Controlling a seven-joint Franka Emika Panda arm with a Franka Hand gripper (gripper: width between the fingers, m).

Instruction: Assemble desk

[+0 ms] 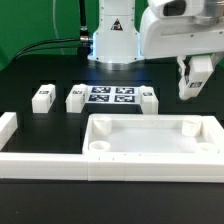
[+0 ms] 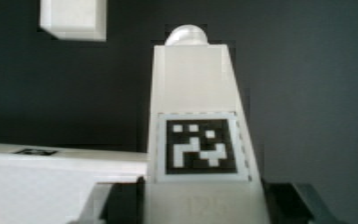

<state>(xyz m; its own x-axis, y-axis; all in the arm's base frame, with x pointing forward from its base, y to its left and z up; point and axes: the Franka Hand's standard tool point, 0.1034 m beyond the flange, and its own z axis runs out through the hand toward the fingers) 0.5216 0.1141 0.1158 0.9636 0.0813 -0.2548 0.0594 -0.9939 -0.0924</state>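
Desk leg [image 2: 197, 100] clamped between partly closed gripper [image 2: 202, 205] jaws, held in the air by tabletop [image 1: 155, 140] corner, exterior view's right. Likely light, stiff, slick plastic: grip flat sides at tagged end.

The end effector [image 1: 193, 80] hangs aloft, clamped on a leg [image 2: 197, 100].

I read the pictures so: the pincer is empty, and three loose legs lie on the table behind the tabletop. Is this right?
Not quite: the pincer is shut on a tagged leg, as the wrist view shows. The three loose legs do lie behind the tabletop.
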